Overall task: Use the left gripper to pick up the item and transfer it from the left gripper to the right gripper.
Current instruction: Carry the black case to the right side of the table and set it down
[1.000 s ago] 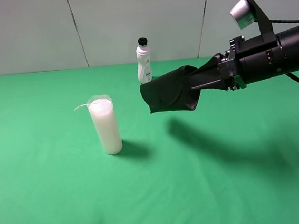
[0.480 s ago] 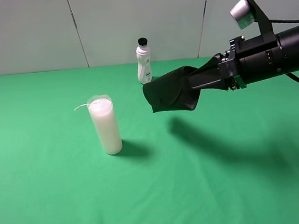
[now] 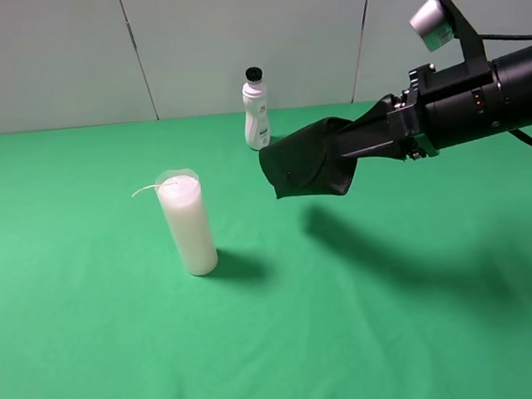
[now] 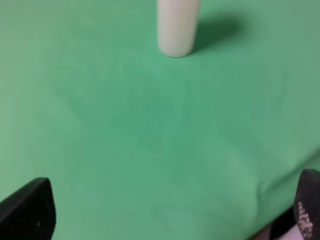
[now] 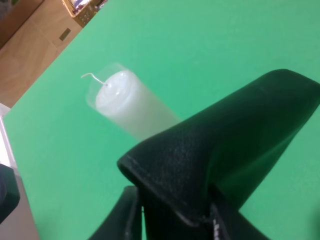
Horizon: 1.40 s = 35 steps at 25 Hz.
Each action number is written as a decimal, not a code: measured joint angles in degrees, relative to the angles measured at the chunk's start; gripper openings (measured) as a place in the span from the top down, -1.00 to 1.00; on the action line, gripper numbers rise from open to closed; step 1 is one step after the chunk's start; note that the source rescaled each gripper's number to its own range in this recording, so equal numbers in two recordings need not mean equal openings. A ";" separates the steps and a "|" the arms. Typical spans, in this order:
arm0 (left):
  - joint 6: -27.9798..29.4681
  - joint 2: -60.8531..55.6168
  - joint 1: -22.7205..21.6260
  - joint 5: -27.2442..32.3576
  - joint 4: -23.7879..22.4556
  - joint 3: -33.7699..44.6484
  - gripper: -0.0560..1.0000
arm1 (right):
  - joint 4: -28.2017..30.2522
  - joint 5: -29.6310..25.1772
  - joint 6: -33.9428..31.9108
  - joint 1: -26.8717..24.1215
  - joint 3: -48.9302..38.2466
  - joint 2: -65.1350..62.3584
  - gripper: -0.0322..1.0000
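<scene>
Pouch (image 3: 301,168): one only, black. In the exterior high view it hangs in the air right of centre in the upper half of the frame, clear of the green cloth (image 3: 94,367). Its long axis runs nearly level across the frame. The rounded free end points left and the other end is clamped in the right gripper (image 3: 350,146), whose arm reaches in from the right edge. One white candle (image 3: 186,224) stands upright left of centre, and one white bottle (image 3: 256,115) stands at the back, just left of the pouch.

In the left wrist view, the left gripper (image 4: 167,212) has its two fingertips (image 4: 27,210) spread wide with only cloth between them, gripping nothing. One candle (image 4: 176,27) stands beyond.

In the right wrist view, the right gripper (image 5: 175,220) is closed on the pouch (image 5: 225,145), which stretches away from the jaws. The single candle (image 5: 127,107) stands behind it.
</scene>
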State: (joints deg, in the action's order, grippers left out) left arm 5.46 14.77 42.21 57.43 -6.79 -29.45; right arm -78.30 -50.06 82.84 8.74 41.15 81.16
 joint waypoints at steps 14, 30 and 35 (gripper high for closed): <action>0.16 -6.33 0.00 3.26 1.93 1.84 -0.75 | -1.71 0.52 0.00 0.00 0.00 0.00 0.86; 0.16 -6.40 -15.32 3.26 2.06 1.84 -0.74 | -1.98 4.13 -0.28 0.00 -0.05 0.00 0.87; 0.16 -10.07 -27.79 3.26 2.08 1.84 -0.74 | -2.02 6.80 -0.77 0.00 -0.05 0.00 0.88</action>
State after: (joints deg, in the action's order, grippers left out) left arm 5.62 4.70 14.41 60.69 -4.71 -27.61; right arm -80.32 -43.27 82.07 8.74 41.09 81.16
